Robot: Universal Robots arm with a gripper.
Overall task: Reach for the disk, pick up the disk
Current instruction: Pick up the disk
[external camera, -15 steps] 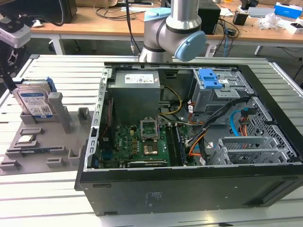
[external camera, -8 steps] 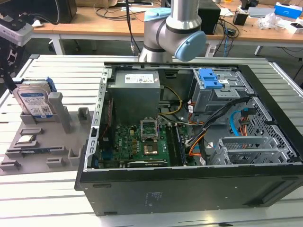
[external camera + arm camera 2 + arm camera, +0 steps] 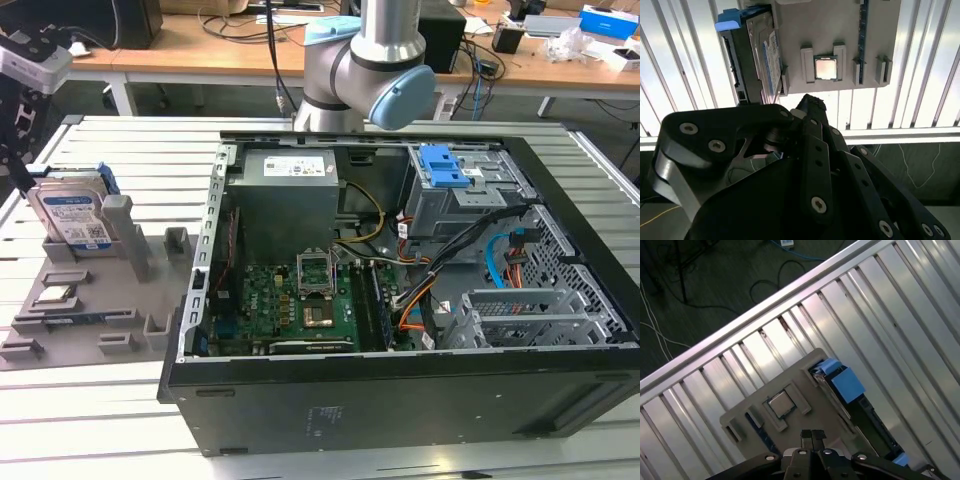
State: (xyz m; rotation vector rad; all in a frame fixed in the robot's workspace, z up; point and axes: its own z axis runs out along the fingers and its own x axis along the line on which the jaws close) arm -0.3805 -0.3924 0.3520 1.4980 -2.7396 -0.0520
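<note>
The disk stands on edge in a slot of a grey holder at the exterior view's left, its white-and-blue label facing out and a blue bracket around it. In the second wrist view the disk shows edge-on, and in the first wrist view the disk shows its blue bracket end. My gripper hangs at the far left edge, just beside and above the disk and apart from it. In both wrist views the gripper is shut, with nothing between its fingers.
A small square processor chip lies in the grey holder beside the disk. An open black computer case fills the table's middle and right. The slatted metal table ends near the holder; the floor below carries cables.
</note>
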